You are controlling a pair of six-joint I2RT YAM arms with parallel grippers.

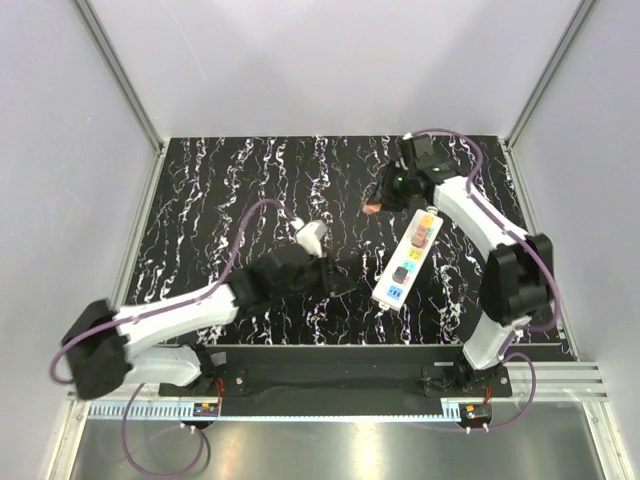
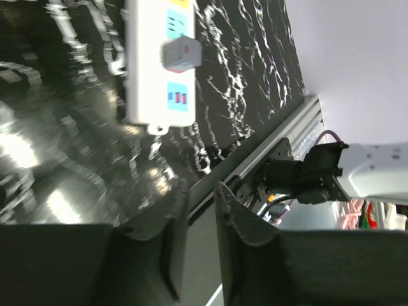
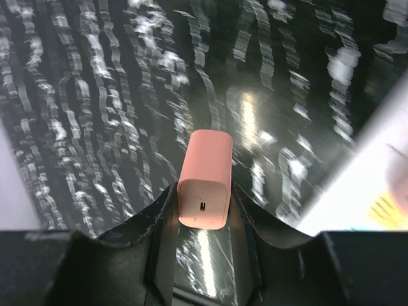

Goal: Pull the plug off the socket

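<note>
Robotics lab test cell: plain white panel walls (image 1: 330, 60) beyond the right gripper (image 1: 376, 206), aluminium frame posts (image 1: 118, 72) either side of it, black marbled worktop (image 1: 230, 190) beneath.

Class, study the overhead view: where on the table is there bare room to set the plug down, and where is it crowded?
Free: the far-left corner of the table, bordered by its edges and the left arm. Crowded: the gap between the left hand and power strip, and around the right hand holding the plug.

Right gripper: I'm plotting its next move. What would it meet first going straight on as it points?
Probably just the bare black table; depth is unclear. The right gripper holds the plug, and the socket lies off to the side.
</note>
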